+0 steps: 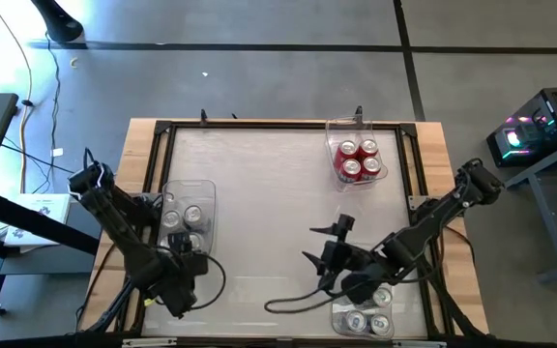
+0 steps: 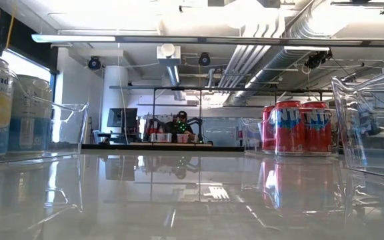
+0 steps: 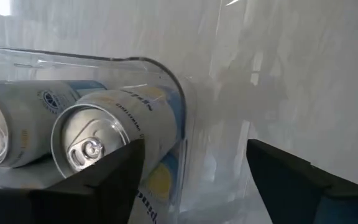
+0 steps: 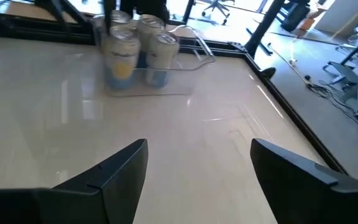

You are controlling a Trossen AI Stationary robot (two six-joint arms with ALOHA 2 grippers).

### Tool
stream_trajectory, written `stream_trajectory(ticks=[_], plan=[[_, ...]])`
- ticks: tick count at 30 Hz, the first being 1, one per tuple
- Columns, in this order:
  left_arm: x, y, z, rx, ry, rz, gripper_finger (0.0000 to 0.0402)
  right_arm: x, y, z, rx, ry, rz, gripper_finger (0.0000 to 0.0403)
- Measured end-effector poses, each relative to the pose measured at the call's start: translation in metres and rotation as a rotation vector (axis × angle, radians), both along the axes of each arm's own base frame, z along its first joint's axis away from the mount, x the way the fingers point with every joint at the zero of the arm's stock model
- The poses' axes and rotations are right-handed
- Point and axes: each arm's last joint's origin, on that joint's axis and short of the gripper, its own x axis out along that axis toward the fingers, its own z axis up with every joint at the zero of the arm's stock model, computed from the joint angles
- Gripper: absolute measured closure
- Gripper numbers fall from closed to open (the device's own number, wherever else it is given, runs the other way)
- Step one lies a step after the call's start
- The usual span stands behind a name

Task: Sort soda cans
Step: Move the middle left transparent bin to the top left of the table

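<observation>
Across the pale surface (image 1: 259, 193) three clear bins hold the soda cans: red cans (image 1: 358, 160) in the far bin (image 1: 356, 130), silver-and-blue cans (image 1: 184, 216) in the left bin (image 1: 190, 186), more silver-topped cans (image 1: 367, 321) in the near right bin (image 1: 341, 331). Left tool (image 1: 184, 290) sits just beside its bin's near end, fingers apart, holding nothing. Right tool (image 1: 325, 244) hovers mid-surface, fingers apart and empty.
</observation>
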Motion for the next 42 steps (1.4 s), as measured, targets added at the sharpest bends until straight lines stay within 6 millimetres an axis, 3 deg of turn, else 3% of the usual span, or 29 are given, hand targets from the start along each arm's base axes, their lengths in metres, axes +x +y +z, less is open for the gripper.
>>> stream_trajectory(ticks=[9,21,31,42], plan=[[-0.004,0.006,-0.024,-0.001,0.076,-0.006,0.0193,-0.009,0.012,0.000,0.011,-0.011,0.030,0.0123],[-0.012,0.022,-0.058,0.046,0.157,0.015,0.0252,-0.009,0.012,0.000,0.012,-0.015,0.026,0.0123],[0.000,0.032,-0.066,0.041,0.168,-0.102,0.0389,-0.009,0.012,0.000,0.013,-0.016,0.026,0.0123],[0.035,0.056,-0.066,0.067,0.093,-0.230,0.0398,-0.009,0.012,0.000,0.015,-0.017,0.024,0.0123]])
